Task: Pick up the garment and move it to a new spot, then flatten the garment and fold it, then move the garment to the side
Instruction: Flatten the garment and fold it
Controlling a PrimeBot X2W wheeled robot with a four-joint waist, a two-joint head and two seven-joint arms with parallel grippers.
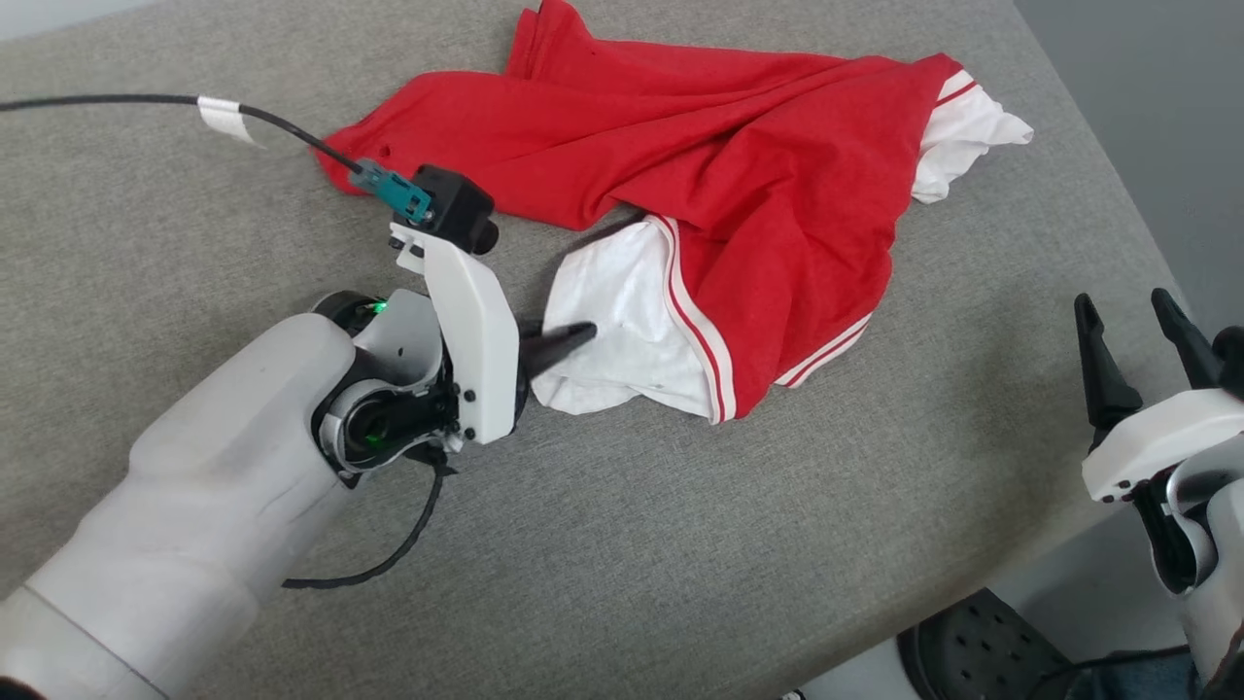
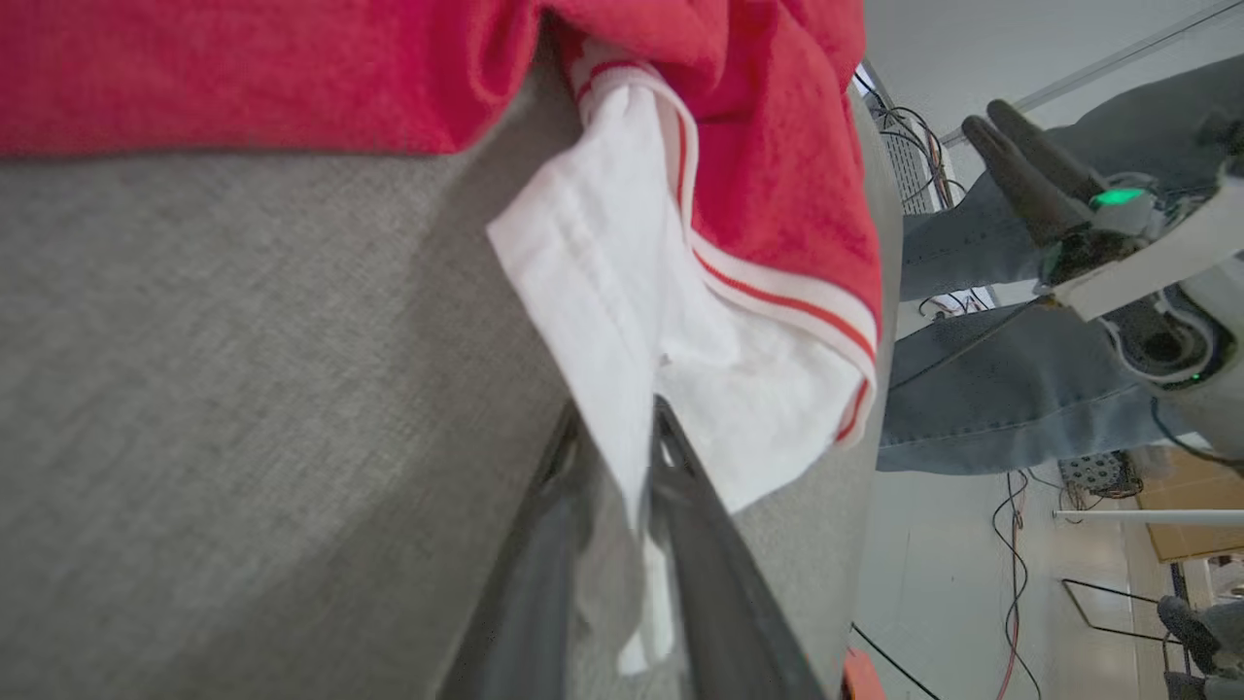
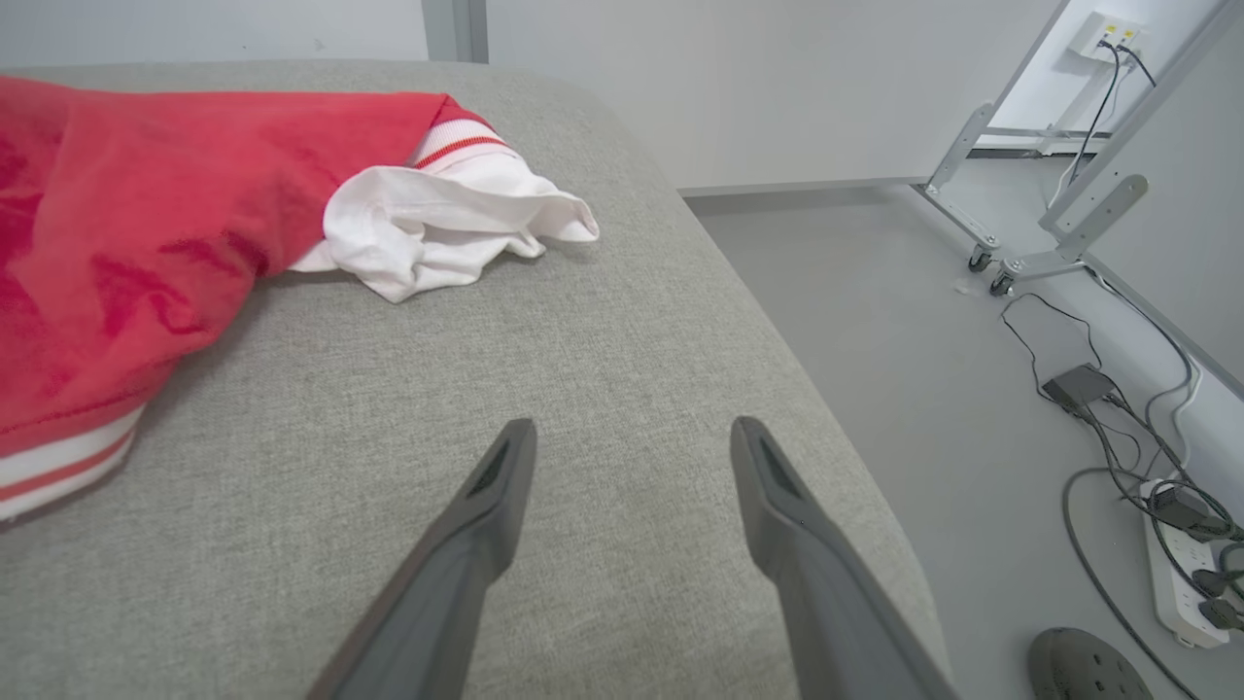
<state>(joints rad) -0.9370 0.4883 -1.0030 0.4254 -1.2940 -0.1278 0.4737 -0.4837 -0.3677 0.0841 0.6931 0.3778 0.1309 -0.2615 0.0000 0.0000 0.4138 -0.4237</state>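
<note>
Head view puts the soft bright red sports garment with white panels and red-and-white striped edging [image 1: 739, 165] crumpled across the far half of the grey fabric-covered table [image 1: 194, 243], one white panel [image 1: 622, 321] flopped toward the robot. Your left gripper [image 2: 619, 433] lies low at that panel's near edge; in the left wrist view its dark fingers are drawn close, with a fold of white cloth pinched between them. Your right gripper [image 3: 632, 428] hangs over the table's right side, fingers spread wide, holding nothing, well apart from the cloth.

I judge you are in the first step, the pick-up; the grasp is made, the lift only just begun, and the garment rests on the table except where the pinched white panel is raised. Next, raise the left arm until the bunched red body clears the surface, then carry it to open table; the pinch looks thin, on one edge only, so lift gently lest it slip.
</note>
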